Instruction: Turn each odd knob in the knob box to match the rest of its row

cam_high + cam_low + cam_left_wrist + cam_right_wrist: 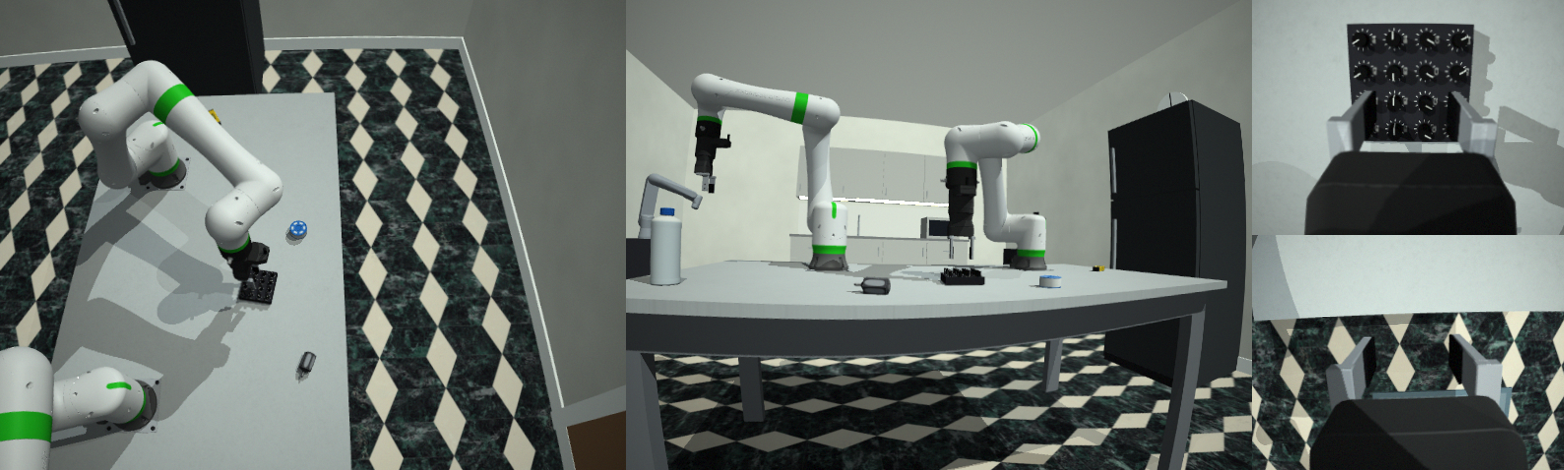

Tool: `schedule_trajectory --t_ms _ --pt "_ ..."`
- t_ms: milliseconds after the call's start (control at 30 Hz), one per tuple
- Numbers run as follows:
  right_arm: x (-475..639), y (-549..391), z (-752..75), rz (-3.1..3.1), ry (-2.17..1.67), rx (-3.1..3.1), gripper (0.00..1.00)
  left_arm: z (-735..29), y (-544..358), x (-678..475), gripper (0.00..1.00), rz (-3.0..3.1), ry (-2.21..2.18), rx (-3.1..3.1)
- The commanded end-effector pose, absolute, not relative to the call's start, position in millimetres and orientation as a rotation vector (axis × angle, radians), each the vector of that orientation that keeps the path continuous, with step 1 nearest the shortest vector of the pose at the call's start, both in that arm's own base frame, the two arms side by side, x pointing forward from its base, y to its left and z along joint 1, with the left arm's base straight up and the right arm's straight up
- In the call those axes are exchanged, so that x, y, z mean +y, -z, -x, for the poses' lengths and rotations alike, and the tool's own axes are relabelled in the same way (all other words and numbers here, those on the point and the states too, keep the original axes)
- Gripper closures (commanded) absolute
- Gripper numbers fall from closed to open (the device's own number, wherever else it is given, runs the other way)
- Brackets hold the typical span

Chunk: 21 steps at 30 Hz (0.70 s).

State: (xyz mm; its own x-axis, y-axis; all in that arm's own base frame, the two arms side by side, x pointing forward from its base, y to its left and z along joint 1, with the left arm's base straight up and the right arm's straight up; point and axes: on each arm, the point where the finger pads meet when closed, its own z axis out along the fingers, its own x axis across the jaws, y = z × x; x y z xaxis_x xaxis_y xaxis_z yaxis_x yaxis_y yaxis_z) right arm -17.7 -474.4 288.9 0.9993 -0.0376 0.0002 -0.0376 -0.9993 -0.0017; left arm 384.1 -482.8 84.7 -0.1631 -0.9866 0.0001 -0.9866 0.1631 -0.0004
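The black knob box [274, 290] [962, 280] [1410, 56] lies on the table. In the left wrist view, the left column's two clear knobs point lower left and the third column's knobs lower right. The right column's two clear knobs point upper right. In the second column, one knob [1393, 74], second from the top, points down; the others point up. My left gripper [961, 257] [1411, 106] is open and empty above the box; its fingers hide the lower knobs of the outer columns. My right gripper [708, 189] [1412, 351] is open and empty, high and far from the box.
A blue and white disc [298, 228] [1049, 281] and a dark grey tool [307, 362] [877, 285] lie on either side of the box. A yellow object [215, 116] [1098, 268] is near the fridge end. A white bottle [665, 250] stands at the other end.
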Motion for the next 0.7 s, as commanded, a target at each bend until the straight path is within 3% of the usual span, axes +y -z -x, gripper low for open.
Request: schedule_trajectory --t_ms 0,667 --pt "-474.7 -289.7 17.9 3.141 0.0 0.059 0.0 -383.6 -86.2 -483.3 0.0 2.032 0.005 2.396" --pt "-474.7 -289.7 17.9 3.141 0.0 0.059 0.0 -355.3 -86.3 -479.2 0.0 2.032 0.003 2.396"
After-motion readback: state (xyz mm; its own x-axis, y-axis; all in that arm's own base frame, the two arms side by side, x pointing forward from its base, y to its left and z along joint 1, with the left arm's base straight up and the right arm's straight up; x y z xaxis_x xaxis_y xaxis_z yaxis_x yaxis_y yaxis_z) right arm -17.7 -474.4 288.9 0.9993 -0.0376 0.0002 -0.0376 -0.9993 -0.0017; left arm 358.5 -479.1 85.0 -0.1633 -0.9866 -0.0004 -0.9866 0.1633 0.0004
